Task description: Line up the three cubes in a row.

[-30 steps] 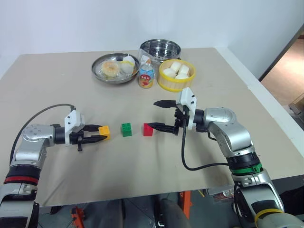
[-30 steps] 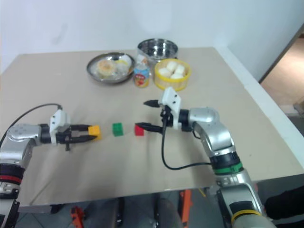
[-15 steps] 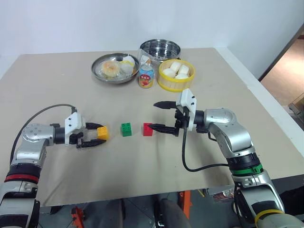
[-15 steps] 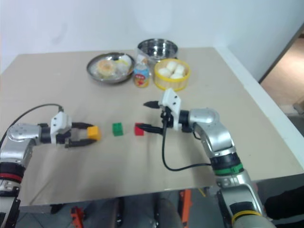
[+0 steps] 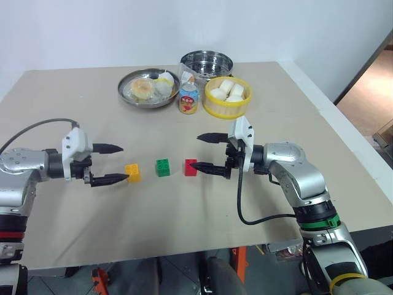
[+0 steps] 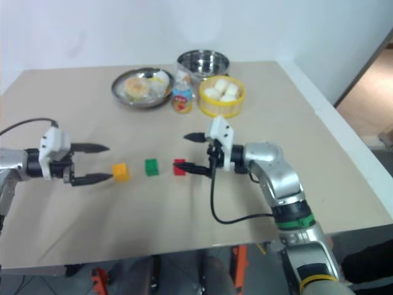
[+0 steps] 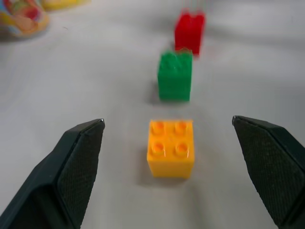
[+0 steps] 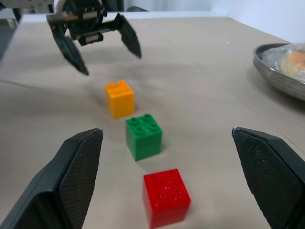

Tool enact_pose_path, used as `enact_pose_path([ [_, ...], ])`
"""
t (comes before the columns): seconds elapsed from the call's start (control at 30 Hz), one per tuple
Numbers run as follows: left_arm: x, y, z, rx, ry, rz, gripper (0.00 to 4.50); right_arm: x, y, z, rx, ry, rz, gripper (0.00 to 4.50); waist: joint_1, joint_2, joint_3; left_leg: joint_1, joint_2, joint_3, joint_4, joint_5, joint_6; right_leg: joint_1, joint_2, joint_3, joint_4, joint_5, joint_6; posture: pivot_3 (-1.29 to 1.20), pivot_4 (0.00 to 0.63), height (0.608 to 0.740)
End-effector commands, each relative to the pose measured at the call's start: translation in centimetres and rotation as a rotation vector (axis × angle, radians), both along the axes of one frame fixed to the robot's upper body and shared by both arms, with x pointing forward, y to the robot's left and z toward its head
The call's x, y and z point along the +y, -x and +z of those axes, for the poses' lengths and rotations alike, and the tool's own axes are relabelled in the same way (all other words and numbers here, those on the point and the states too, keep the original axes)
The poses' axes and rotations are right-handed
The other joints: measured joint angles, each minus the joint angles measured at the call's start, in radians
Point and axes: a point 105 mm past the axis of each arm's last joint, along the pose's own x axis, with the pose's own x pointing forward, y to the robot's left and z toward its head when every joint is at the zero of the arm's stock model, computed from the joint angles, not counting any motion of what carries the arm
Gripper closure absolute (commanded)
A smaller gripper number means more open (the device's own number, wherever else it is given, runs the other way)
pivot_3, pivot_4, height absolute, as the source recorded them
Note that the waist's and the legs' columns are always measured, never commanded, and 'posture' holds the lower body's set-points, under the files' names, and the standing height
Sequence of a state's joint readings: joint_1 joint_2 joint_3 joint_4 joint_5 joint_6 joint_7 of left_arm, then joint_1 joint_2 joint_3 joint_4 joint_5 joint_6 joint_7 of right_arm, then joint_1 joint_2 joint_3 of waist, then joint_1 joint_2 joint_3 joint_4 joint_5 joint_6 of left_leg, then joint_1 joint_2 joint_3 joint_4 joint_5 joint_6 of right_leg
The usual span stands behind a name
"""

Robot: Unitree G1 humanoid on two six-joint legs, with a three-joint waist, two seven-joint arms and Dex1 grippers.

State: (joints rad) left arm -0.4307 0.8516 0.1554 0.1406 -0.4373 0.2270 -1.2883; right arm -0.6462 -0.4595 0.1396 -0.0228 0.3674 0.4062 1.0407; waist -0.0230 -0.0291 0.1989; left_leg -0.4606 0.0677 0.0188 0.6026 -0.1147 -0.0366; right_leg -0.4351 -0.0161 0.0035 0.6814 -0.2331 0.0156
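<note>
Three studded cubes sit on the table in a row: yellow-orange [image 5: 132, 172], green [image 5: 163, 167] and red [image 5: 191, 166]. My left gripper [image 5: 121, 163] is open, raised off the table just left of the yellow-orange cube [image 7: 171, 148], with nothing between its fingers. Along the left wrist view the green cube [image 7: 175, 76] and the red cube [image 7: 189, 31] stand one behind the other past the yellow-orange one. My right gripper [image 5: 195, 152] is open and points left, its lower finger beside the red cube [image 8: 166, 196].
At the back of the table stand a metal plate [image 5: 147, 88] with food, a small bottle [image 5: 189, 98], a steel pot [image 5: 207, 63] and a yellow basket [image 5: 228, 97] of white buns. The table's right edge [image 5: 344, 132] runs close past my right arm.
My left gripper opened, let go of the yellow-orange cube, then rose and drew back to the left. The cube stays on the table. My right arm has not moved.
</note>
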Motion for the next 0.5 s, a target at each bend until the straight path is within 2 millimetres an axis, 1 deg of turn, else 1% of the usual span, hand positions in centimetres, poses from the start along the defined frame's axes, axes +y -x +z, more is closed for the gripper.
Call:
enact_pose_path([
  [0.03,0.5,-2.4,2.7,-0.154,0.081,0.187,0.06,-0.3,-1.0,2.5,-0.092,-0.043,-0.065,0.00,0.003,0.000,0.000,0.000,0.000,0.000,0.000,0.001,0.001,0.001,0.000,0.000,0.000,0.000,0.000,0.00,0.150,0.740],
  [0.13,0.2,-4.0,2.2,-0.174,0.109,0.267,0.06,-0.7,-2.5,2.7,-0.113,-0.050,-0.132,0.00,0.002,0.000,0.000,0.000,0.000,0.002,0.001,0.003,0.002,0.001,-0.001,0.001,0.000,0.001,-0.002,0.00,0.150,0.740],
  [0.23,-0.6,-5.4,1.8,-0.200,0.148,0.317,0.06,-1.2,-4.2,3.0,-0.154,-0.054,-0.214,0.00,0.002,0.000,0.000,0.000,-0.001,0.003,0.001,0.004,0.003,0.000,-0.001,0.002,0.000,0.003,-0.002,0.00,0.150,0.740],
  [0.33,-1.6,-6.7,1.4,-0.223,0.170,0.360,0.06,-1.8,-5.6,2.9,-0.179,-0.046,-0.291,0.00,0.002,0.000,0.000,0.000,-0.001,0.003,0.001,0.005,0.004,0.000,0.000,0.003,-0.001,0.007,0.003,0.00,0.150,0.740],
  [0.5,-2.9,-7.9,1.0,-0.252,0.205,0.409,0.06,-2.6,-6.8,2.6,-0.173,-0.063,-0.382,0.00,0.002,-0.001,0.000,-0.001,-0.001,0.005,0.001,0.005,0.004,-0.001,0.000,0.005,-0.001,0.007,0.004,0.00,0.150,0.740],
])
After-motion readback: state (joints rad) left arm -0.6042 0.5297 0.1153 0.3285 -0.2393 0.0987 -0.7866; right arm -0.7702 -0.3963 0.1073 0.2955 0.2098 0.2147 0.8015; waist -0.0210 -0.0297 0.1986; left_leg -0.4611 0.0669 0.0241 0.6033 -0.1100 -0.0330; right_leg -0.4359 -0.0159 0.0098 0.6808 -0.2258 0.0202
